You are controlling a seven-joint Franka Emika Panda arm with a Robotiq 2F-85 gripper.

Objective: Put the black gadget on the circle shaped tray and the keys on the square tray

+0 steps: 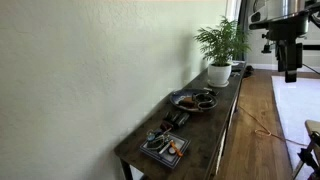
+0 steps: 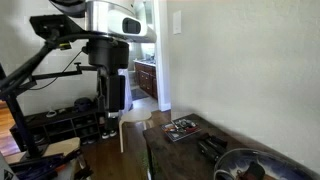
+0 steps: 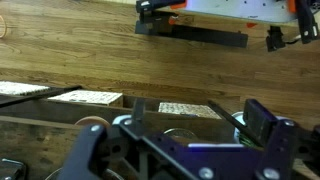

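A dark table (image 1: pixel 215 140) runs along the wall. The square tray (image 1: pixel 164 149) sits near its front end, also in the other exterior view (image 2: pixel 183 128), with an orange item and small pale bits on it. I cannot tell whether those bits are the keys. The black gadget (image 1: pixel 176 120) lies between the trays and also shows in an exterior view (image 2: pixel 210 148). The circle shaped tray (image 1: pixel 195 100) (image 2: pixel 250 163) holds some small items. My gripper (image 1: pixel 290 70) (image 2: pixel 114 108) hangs high, off the table over the floor. In the wrist view (image 3: pixel 178 125) its fingers look spread and empty.
A green plant in a white pot (image 1: pixel 219 72) stands at the far end of the table. An orange cable (image 1: pixel 262 125) lies on the wood floor. A white rug (image 1: pixel 298 105) lies beside the table. Racks and stands (image 2: pixel 60 125) stand behind the arm.
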